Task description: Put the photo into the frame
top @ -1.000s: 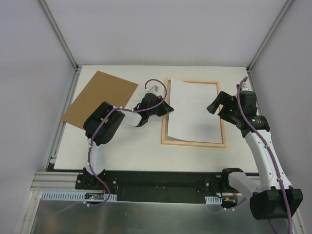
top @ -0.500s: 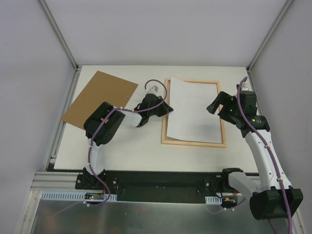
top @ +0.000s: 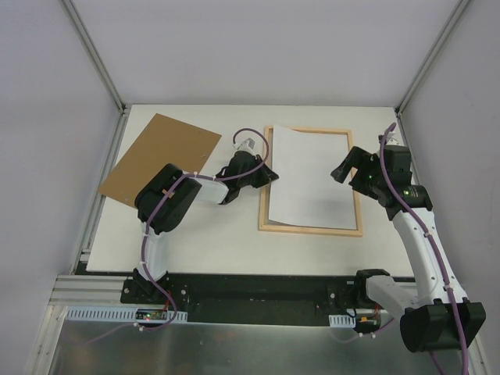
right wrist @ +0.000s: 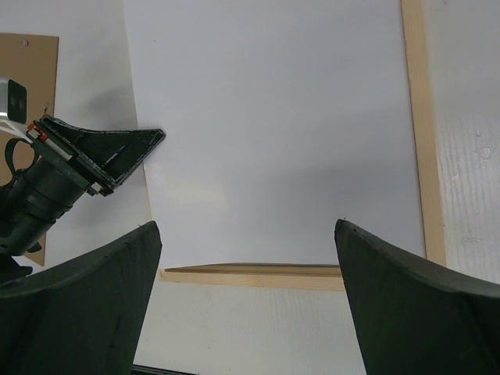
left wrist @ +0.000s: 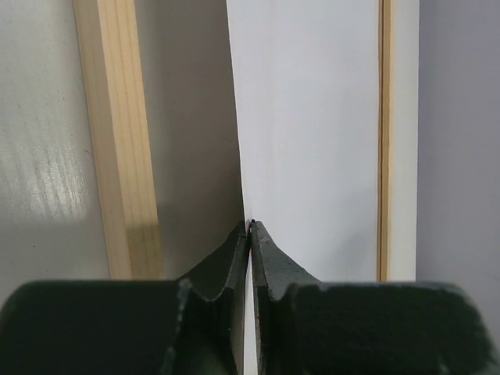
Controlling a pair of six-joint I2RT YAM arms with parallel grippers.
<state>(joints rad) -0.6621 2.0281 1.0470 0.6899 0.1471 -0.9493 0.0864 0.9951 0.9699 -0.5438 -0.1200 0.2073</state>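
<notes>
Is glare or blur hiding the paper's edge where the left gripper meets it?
No. Left wrist view: the white-backed photo sheet and light wooden frame are sharp; glare sits only on the white table, a shadow beside the sheet's edge. Right wrist view: the right gripper's fingers are soft and dark, the sheet evenly lit. Top view: flat light, no glare on the sheet.

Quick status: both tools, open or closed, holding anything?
Left tool: closed, pinching the edge of the photo.
Right tool: open, holding nothing.
</notes>
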